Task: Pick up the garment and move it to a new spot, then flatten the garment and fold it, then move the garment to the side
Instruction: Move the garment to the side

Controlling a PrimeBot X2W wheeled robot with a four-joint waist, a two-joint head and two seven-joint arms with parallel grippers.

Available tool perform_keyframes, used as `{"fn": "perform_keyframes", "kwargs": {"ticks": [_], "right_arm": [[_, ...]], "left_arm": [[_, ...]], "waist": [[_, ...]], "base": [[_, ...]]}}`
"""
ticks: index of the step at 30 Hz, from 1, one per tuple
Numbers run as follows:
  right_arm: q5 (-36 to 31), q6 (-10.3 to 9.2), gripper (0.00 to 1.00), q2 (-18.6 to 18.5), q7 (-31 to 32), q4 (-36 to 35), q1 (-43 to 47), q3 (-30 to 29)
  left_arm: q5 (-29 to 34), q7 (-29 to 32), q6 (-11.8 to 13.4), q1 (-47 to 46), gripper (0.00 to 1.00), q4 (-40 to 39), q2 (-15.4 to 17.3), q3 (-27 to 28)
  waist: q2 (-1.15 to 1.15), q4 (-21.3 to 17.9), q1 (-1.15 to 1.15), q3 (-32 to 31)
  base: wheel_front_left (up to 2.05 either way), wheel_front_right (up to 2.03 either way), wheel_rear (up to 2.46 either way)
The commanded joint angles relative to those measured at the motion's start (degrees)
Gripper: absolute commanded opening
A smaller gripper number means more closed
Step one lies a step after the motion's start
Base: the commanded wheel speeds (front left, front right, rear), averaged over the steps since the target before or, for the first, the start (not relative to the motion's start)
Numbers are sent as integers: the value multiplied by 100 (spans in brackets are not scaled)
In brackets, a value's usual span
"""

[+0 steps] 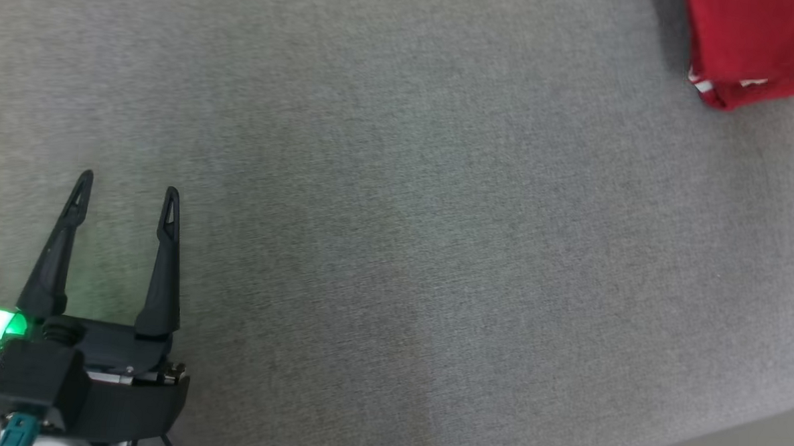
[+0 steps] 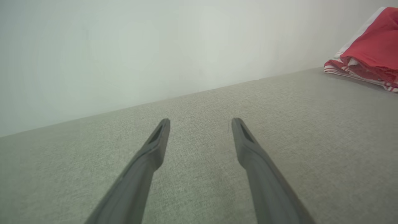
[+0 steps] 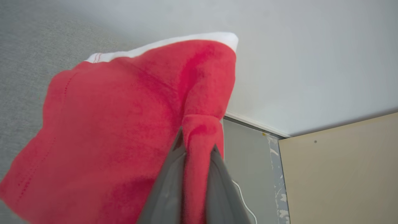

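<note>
The garment point(image 1: 756, 48) is red cloth with white trim, folded, at the far right corner of the grey surface point(image 1: 397, 216). It also shows at the upper right of the left wrist view as a red bundle point(image 2: 371, 53) with striped edges. My right gripper point(image 3: 197, 149) is shut on a fold of the garment point(image 3: 124, 124), whose red cloth spreads out to the left of the fingers. My left gripper point(image 1: 127, 188) stands open at the lower left with nothing between its fingers point(image 2: 155, 146), low over bare grey surface and far from the garment.
A pale wall point(image 2: 155, 46) runs behind the grey surface. The surface's edge point(image 1: 729, 432) cuts across the lower right of the head view. In the right wrist view a beige panel point(image 3: 342, 174) and a grey floor strip point(image 3: 248, 161) with a white cable lie past the garment.
</note>
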Motion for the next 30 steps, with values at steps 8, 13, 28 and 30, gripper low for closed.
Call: {"fn": "perform_keyframes", "kwargs": {"ticks": [8, 13, 28, 30], "right_arm": [[-28, -16, 0, -246, -146, 235, -458, 372], [-97, -16, 0, -255, -306, 469, -654, 573], [-279, -16, 100, 158, -1018, 1399, -1012, 682], [-224, -16, 100, 224, -1179, 1446, -1061, 618]], "left_arm": [[58, 155, 64, 107, 100, -474, 119, 62], [49, 194, 94, 125, 100, -573, 137, 62], [-57, 129, 194, 154, 100, -459, 161, 86], [-81, 100, 213, 164, 100, -418, 139, 83]], "waist": [[-1, -308, -1, 355], [-1, -319, -1, 434], [-1, -287, -1, 361], [-1, -278, -1, 284]], "base": [[0, 0, 0], [0, 0, 0], [0, 0, 0], [0, 0, 0]]}}
